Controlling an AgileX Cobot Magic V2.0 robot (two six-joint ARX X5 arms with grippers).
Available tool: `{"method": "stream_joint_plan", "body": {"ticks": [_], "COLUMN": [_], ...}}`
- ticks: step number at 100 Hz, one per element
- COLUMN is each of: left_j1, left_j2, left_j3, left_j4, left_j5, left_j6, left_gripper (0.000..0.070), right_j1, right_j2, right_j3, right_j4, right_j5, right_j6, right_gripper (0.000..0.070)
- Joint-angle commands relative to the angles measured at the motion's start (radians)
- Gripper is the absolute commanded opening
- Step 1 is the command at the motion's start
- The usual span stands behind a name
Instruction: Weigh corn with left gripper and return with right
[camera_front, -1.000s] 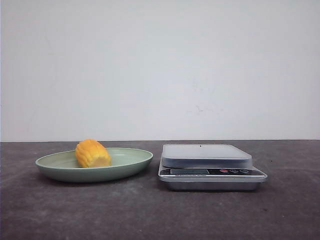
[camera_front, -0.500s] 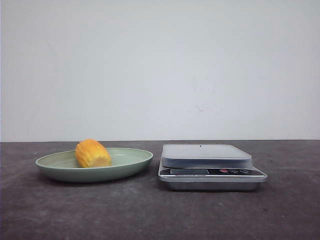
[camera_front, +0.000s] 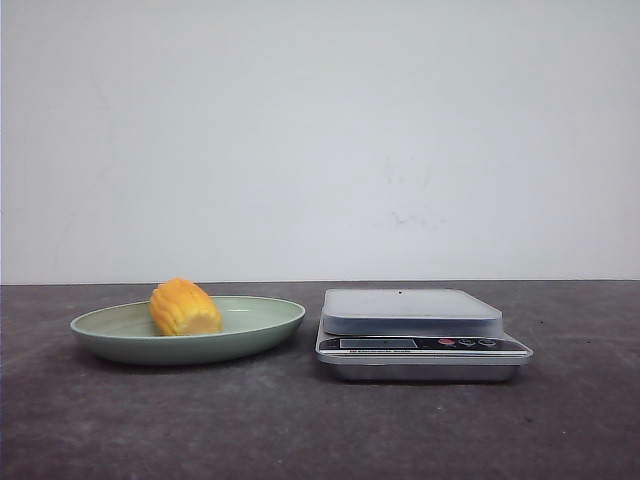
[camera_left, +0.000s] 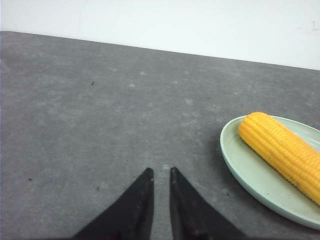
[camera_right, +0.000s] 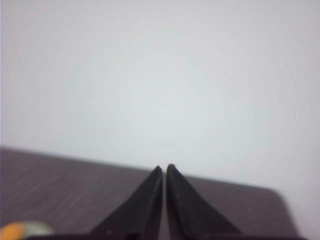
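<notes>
The yellow-orange corn (camera_front: 185, 307) lies in the middle of a pale green plate (camera_front: 262, 322) on the dark table. In the left wrist view the corn (camera_left: 280, 150) lies in the plate (camera_left: 245, 172) off to the side of my left gripper (camera_left: 160, 171). That gripper hovers over bare table, its two black fingers parted by a narrow gap and empty. My right gripper (camera_right: 164, 167) is shut and empty, pointing toward the white wall. Neither gripper shows in the front view.
A silver digital kitchen scale (camera_front: 420, 335) with an empty grey platform stands just right of the plate. A white wall rises behind the table. A blurred orange and green patch (camera_right: 20, 230) shows at the edge of the right wrist view.
</notes>
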Motion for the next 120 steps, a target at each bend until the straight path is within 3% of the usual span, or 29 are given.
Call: {"method": "stream_joint_plan", "body": {"ticks": [1, 13, 36, 60, 73, 92, 108, 120], "left_j1": [0.002, 0.002, 0.002, 0.002, 0.002, 0.002, 0.002, 0.002], "left_j2": [-0.001, -0.001, -0.001, -0.001, -0.001, -0.001, -0.001, -0.001], "left_j3": [-0.016, -0.016, -0.016, -0.016, -0.016, -0.016, -0.016, -0.016], "left_j4": [-0.005, -0.005, -0.005, -0.005, -0.005, -0.005, -0.005, -0.005], "left_j5": [0.004, 0.003, 0.004, 0.003, 0.004, 0.003, 0.003, 0.004], "left_j6": [0.016, 0.016, 0.016, 0.016, 0.016, 0.016, 0.016, 0.016], "left_gripper": [0.0015, 0.0015, 0.0015, 0.0015, 0.0015, 0.0015, 0.0015, 0.0015], "right_j1": [-0.048, -0.127, -0.21, -0.229, -0.23, -0.23, -0.23, -0.23], "right_j2": [-0.054, -0.178, -0.336, -0.402, -0.427, -0.427, -0.427, -0.427], "right_j3": [-0.15, -0.425, -0.914, -1.209, -1.263, -1.263, -1.263, -1.263], "right_j4": [0.084, 0.217, 0.507, 0.746, 0.741, 0.681, 0.555, 0.563], "right_j5": [-0.039, -0.12, -0.172, -0.155, -0.155, -0.103, -0.102, -0.101], "right_j6": [-0.03, -0.033, -0.013, 0.029, 0.066, 0.065, 0.049, 0.047], "right_gripper": [0.0008, 0.0008, 0.0008, 0.0008, 0.0008, 0.0008, 0.0008, 0.0008]}}
